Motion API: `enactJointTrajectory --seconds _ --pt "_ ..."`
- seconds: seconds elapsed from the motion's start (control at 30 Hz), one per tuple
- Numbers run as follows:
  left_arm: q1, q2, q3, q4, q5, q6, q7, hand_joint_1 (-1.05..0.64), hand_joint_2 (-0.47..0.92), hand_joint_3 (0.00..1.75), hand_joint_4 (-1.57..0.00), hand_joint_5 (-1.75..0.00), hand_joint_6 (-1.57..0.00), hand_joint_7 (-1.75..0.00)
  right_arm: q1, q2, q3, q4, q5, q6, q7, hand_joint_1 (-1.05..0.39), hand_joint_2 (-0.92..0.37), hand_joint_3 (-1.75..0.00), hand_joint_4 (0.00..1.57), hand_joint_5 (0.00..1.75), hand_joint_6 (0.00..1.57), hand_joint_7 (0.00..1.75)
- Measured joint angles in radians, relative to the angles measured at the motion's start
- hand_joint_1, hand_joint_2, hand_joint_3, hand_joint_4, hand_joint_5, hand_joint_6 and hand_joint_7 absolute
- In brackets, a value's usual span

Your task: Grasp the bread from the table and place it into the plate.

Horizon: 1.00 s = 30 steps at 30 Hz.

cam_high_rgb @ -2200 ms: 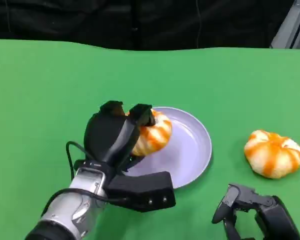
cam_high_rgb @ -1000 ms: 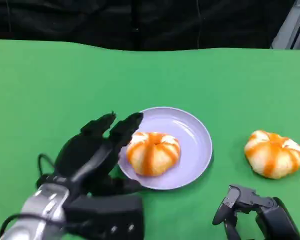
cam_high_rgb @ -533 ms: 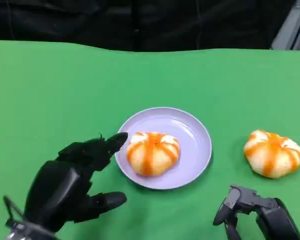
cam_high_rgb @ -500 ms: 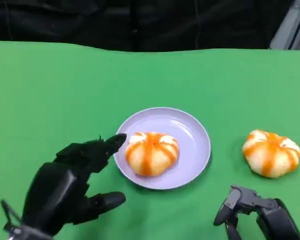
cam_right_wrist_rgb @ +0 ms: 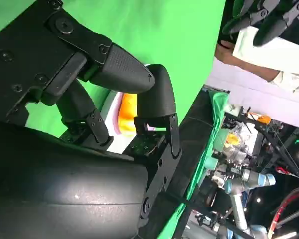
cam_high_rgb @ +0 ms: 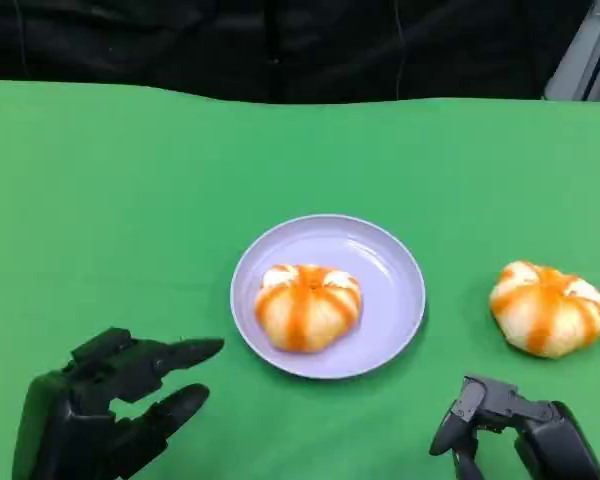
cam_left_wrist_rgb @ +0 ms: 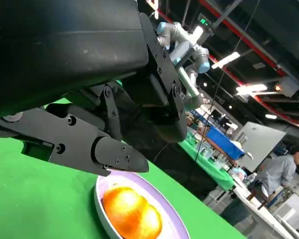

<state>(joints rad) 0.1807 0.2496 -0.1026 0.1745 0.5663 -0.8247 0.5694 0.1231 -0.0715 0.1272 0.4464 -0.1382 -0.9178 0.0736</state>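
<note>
An orange-and-white striped bread [cam_high_rgb: 306, 304] lies in the lavender plate [cam_high_rgb: 387, 278] at the table's middle; the left wrist view shows this bread [cam_left_wrist_rgb: 130, 212] in the plate [cam_left_wrist_rgb: 164, 211] beyond my fingers. A second, similar bread [cam_high_rgb: 545, 307] sits on the green table at the right. My left hand [cam_high_rgb: 105, 406] hovers at the lower left, well clear of the plate, fingers spread and holding nothing. My right hand [cam_high_rgb: 515, 435] rests at the lower right, just in front of the second bread, fingers closed and empty.
The green table [cam_high_rgb: 130, 200] stretches wide around the plate, with a black backdrop [cam_high_rgb: 280, 45] beyond its far edge. A person [cam_left_wrist_rgb: 279, 172] stands far off in the left wrist view, and a person's sleeve [cam_right_wrist_rgb: 269, 55] shows in the right wrist view.
My left hand let go of the bread, which now lies in the plate, and drew back toward the lower left. The right hand and second bread stayed put.
</note>
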Motion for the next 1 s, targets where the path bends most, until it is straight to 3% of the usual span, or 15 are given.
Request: enactJointTrajectory --seconds 0.03,0.1,0.17,1.0 --pt "0.000 -0.004 0.003 0.002 0.001 -0.007 0.000 -0.05 0.78 0.36 -0.81 -1.15 -0.98 -0.59 0.000 0.000 0.000 0.001 0.000 0.000 0.000 -0.52 -0.31 -1.51 0.87 1.75 0.81 1.52" --pt "0.001 -0.026 0.012 0.017 -0.044 -0.038 -0.001 -0.04 0.59 0.76 -0.81 -1.25 -0.91 -0.83 -0.001 0.000 0.000 0.003 0.000 -0.002 0.000 -0.51 -0.32 -1.52 0.88 1.75 0.81 1.52" --pt "0.009 -0.059 0.015 0.035 -0.107 -0.066 -0.005 -0.04 0.54 0.86 -0.81 -1.27 -0.89 -0.89 -0.002 0.000 -0.001 0.004 -0.001 -0.006 -0.001 -0.50 -0.32 -1.52 0.88 1.75 0.81 1.52" --pt "0.027 -0.120 0.077 0.052 -0.136 -0.116 -0.091 -0.04 0.50 0.94 -0.82 -1.27 -0.88 -0.92 -0.006 -0.001 -0.001 0.006 -0.003 -0.015 -0.001 -0.50 -0.32 -1.53 0.88 1.75 0.80 1.52"
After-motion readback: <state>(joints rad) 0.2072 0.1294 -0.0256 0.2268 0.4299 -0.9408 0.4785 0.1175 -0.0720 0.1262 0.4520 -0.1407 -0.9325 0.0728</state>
